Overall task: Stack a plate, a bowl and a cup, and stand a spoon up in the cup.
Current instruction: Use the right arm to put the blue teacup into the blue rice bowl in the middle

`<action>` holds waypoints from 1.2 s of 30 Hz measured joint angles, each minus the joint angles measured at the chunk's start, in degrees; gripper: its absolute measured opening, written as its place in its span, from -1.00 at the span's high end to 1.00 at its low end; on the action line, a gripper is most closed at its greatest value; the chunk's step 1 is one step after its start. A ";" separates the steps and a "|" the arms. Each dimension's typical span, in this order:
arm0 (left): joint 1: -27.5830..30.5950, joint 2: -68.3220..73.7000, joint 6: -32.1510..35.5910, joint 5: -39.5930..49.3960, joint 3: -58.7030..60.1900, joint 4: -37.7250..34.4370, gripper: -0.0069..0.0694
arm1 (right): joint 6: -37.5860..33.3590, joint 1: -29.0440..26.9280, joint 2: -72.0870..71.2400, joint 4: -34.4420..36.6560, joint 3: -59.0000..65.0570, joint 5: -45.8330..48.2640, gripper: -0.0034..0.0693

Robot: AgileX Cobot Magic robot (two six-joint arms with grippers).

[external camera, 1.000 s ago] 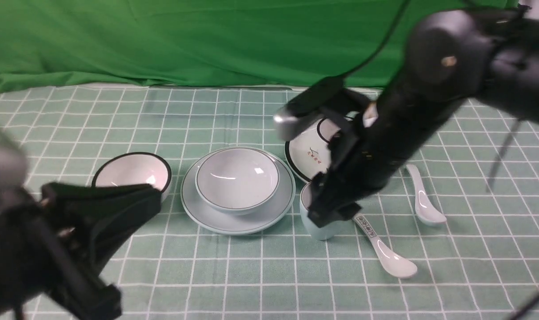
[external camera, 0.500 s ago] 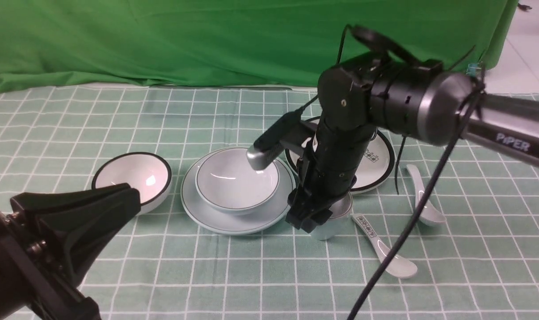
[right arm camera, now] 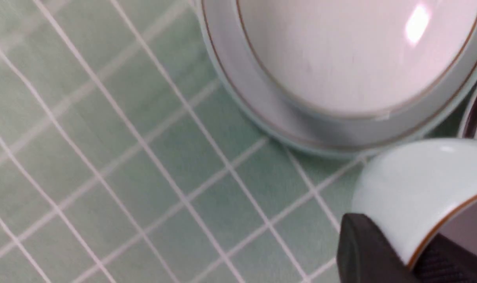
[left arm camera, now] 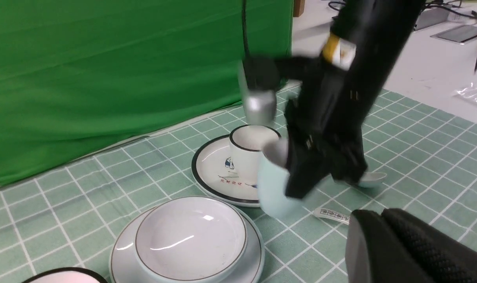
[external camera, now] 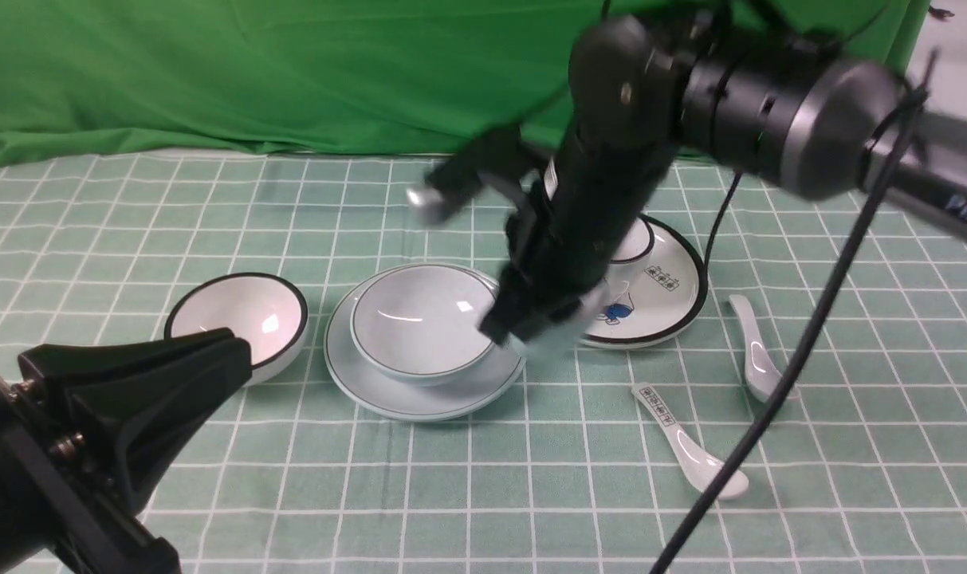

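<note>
1. Lifted off the cloth since the earlier frame, the pale blue cup (left arm camera: pixel 275 188) is pinched at its wall by the right gripper (right arm camera: pixel 387 259).
2. Under no grip, the shallow bowl (external camera: pixel 423 319) sits on the blue-green plate (external camera: pixel 411 402).
3. Left gripper (left arm camera: pixel 374 214): fingers together, holding nothing.
4. Plain spoon (external camera: pixel 758 359) lies on the cloth (external camera: pixel 467 494).

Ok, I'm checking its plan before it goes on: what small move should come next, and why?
Probably carry the cup left until it is over the bowl, before lowering it. The right hand grips the cup by its wall, raised off the table and just to the right of the bowl, which already sits on the plate.
</note>
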 joint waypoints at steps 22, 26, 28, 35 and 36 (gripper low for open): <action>0.00 -0.04 0.11 0.06 0.00 1.76 0.79 | -0.86 3.14 20.23 -1.72 -19.31 -1.96 0.62; 0.00 -0.04 0.17 0.40 0.00 1.76 0.79 | 0.14 3.14 20.27 -2.31 -19.31 -2.23 0.32; 0.00 -0.04 0.17 0.45 0.00 1.76 0.79 | 0.61 3.14 20.27 -2.31 -19.31 -2.39 0.10; 0.00 -0.06 0.17 1.62 0.00 1.81 0.79 | 2.34 3.14 19.26 -2.37 -22.64 2.09 -0.56; 0.00 -0.06 0.17 1.68 0.00 1.81 0.79 | 2.59 3.14 18.66 -2.37 -23.39 3.64 -0.57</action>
